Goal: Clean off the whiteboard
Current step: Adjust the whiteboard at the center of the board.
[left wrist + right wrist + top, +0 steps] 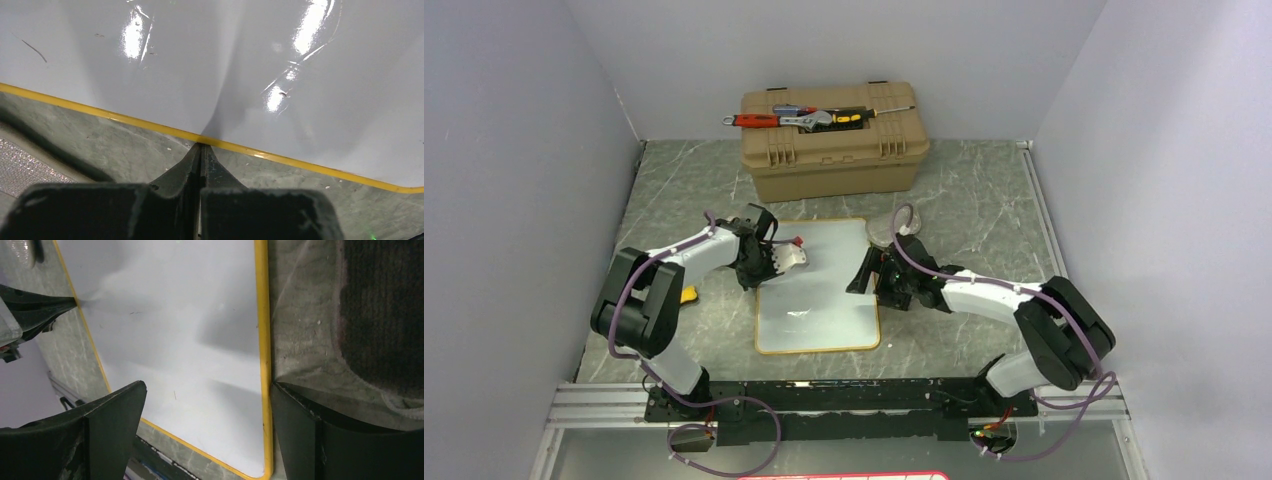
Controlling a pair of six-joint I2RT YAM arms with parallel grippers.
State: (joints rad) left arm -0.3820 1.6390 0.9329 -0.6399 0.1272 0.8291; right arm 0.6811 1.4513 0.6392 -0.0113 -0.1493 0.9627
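The whiteboard (816, 295) lies flat on the table between the arms, glossy white with a yellow rim. It carries only a few thin faint marks (34, 50). My left gripper (759, 278) is shut and empty, with its tips touching the board's left rim (201, 146). My right gripper (862, 272) is open and empty at the board's right edge. In the right wrist view (207, 390) it straddles the right rim (263, 340) near the board's near corner.
A grey round pad (882, 232) with a dark fuzzy face (380, 315) lies on the table just right of the board. A tan toolbox (832, 140) with tools on its lid stands behind it. A small yellow object (688, 294) lies under the left arm.
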